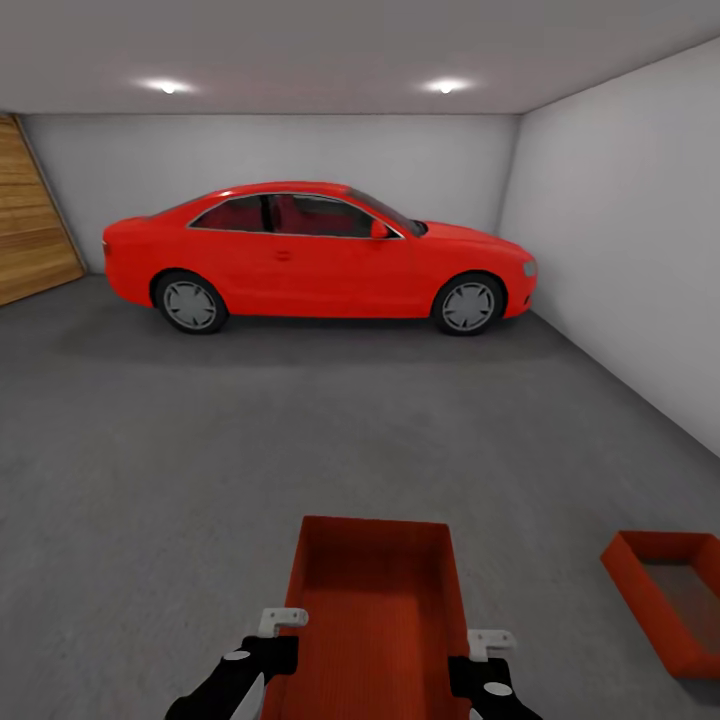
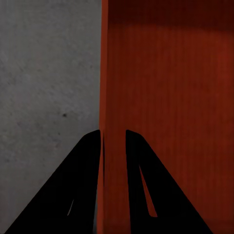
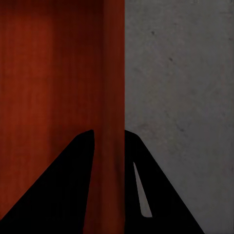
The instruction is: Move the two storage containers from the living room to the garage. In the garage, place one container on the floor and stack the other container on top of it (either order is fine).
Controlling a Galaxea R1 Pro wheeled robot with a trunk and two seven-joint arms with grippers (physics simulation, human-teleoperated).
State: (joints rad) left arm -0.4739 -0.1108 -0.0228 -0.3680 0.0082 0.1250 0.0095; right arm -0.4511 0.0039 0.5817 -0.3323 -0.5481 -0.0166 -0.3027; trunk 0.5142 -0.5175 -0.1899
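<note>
Both grippers, left [image 1: 283,622] and right [image 1: 490,642], clamp your orange-red open-top plastic bin's [image 1: 375,600] side walls. Second identical bin [image 1: 668,590] sits on dark grey garage floor [image 1: 200,450]. Stacking remains.

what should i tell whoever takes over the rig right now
Left gripper: shut on the left wall of the carried container.
Right gripper: shut on that container's right wall.
The carried container is held in front of the robot, above the dark grey floor, in the garage facing the red car.
The second container sits on the floor ahead to the right.
Done: both containers are in the garage, one on the floor.
Left: turn right, carry the held container over the second one, set it on top, release.
</note>
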